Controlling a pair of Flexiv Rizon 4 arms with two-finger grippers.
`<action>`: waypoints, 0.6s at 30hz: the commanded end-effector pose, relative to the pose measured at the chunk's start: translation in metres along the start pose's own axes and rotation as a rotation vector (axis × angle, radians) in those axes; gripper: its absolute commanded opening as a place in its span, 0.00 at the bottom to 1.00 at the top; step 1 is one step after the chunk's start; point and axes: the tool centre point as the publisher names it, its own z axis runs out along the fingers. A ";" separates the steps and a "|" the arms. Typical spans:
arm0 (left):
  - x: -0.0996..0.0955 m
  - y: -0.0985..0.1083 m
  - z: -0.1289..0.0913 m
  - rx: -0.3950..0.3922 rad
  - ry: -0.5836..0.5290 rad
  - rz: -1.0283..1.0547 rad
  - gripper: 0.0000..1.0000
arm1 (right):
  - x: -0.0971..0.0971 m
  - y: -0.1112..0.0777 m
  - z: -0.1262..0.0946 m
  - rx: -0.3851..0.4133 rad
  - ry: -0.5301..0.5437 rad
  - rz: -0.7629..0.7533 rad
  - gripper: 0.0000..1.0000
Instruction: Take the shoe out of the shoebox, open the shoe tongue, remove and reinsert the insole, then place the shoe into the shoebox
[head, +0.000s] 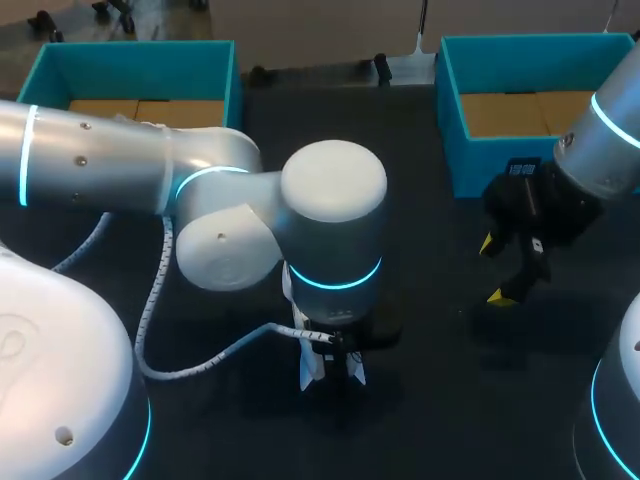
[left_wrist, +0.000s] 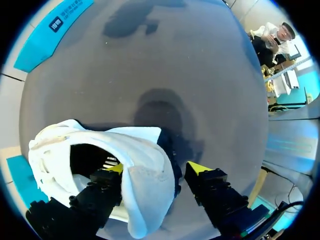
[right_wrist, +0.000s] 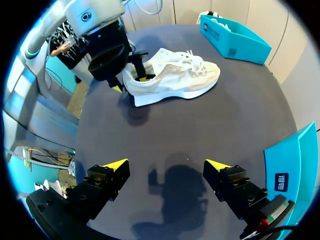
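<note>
you have one shoe (right_wrist: 175, 80) standing on the bench (head: 440, 400), outside both boxes: left box (head: 130, 52) at 11 o'clock of it, right box (head: 520, 45) at 1 o'clock. your left gripper (left_wrist: 157, 169) straddles the heel wall, fingers apart, one inside. your right gripper (right_wrist: 167, 165) hangs spread over bare bench at 3 o'clock. the right box's label (right_wrist: 282, 181) is too small to read.

This looks like a robotics lab to me: my left arm (head: 120, 160) and right arm (head: 612, 150) hang over a dark bench (head: 440, 400), one teal box (head: 130, 65) at 11 o'clock, a second box (head: 520, 45) at 1.
</note>
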 end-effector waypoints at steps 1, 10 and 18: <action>-0.002 -0.004 0.007 -0.003 0.010 -0.004 0.45 | 0.001 0.000 0.000 0.003 -0.002 0.001 1.00; -0.005 -0.001 0.008 -0.008 0.026 -0.014 0.00 | 0.001 0.000 0.000 0.003 -0.002 0.001 1.00; -0.008 0.005 -0.013 -0.012 0.023 0.012 0.00 | 0.001 0.000 0.000 0.003 -0.002 0.001 1.00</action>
